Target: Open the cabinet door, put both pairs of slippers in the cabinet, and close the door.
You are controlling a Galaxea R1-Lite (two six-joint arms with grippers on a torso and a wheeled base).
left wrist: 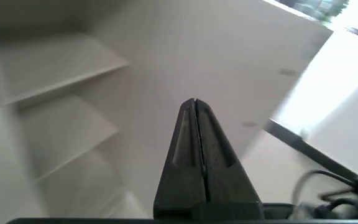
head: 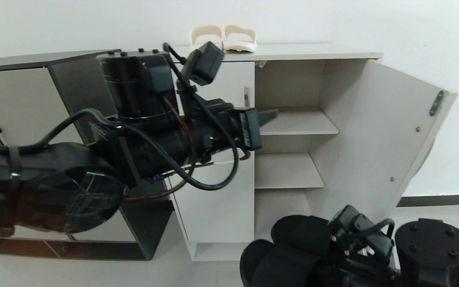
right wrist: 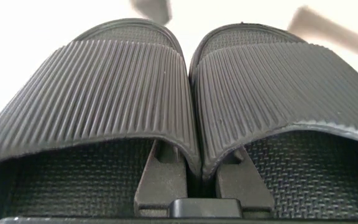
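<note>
The white cabinet (head: pixel 317 54) stands with its right door (head: pixel 385 139) swung wide, showing bare shelves (head: pixel 297 123). A cream pair of slippers (head: pixel 223 38) rests on the cabinet top. My left gripper (head: pixel 271 114) is raised in front of the opening at upper-shelf height, shut with nothing in it; its fingers (left wrist: pixel 195 124) are pressed together. Low in front of the cabinet, my right gripper (right wrist: pixel 194 168) is shut on the black pair of slippers (head: pixel 289 243), pinching the two ribbed straps (right wrist: pixel 123 93) where they meet.
The cabinet's left door (head: pixel 217 191) is closed, with a metal handle (head: pixel 246 96). A dark grey cabinet (head: pixel 74 79) adjoins on the left. Pale floor (head: pixel 432 211) lies to the right of the open door.
</note>
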